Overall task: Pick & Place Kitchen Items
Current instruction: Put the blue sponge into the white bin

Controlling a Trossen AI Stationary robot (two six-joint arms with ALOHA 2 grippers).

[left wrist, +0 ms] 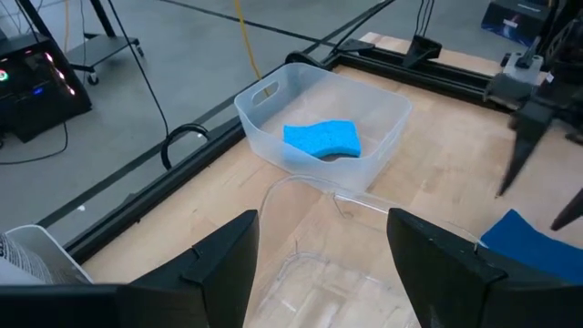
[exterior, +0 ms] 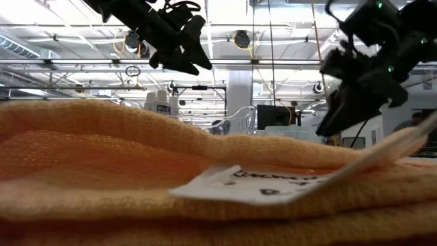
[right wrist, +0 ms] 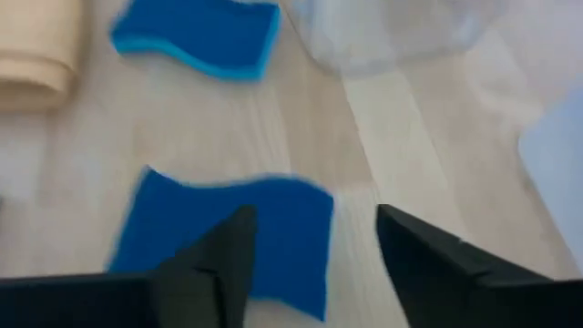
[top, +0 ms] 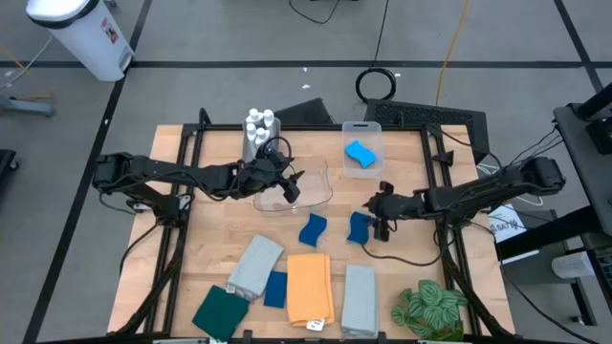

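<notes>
My left gripper [top: 290, 187] is open and empty, hovering over a low clear bin [top: 316, 196]; the bin's rim [left wrist: 301, 187] shows below its fingers. My right gripper [top: 379, 218] is open and empty just above a wavy blue sponge [top: 359, 227], which lies flat on the table between its fingers in the right wrist view [right wrist: 228, 241]. A second blue sponge [top: 313, 229] lies to its left. A third sponge [top: 361, 153] lies in a small clear bin [left wrist: 264, 100]. White bottles [top: 259, 124] stand at the far side.
Folded cloths lie along the near edge: grey [top: 256, 266], blue [top: 275, 289], dark green [top: 220, 311], orange [top: 309, 287] and grey [top: 360, 298]. A leafy plant [top: 430, 311] stands at the near right. The orange cloth [exterior: 136, 164] with its white label fills the low view.
</notes>
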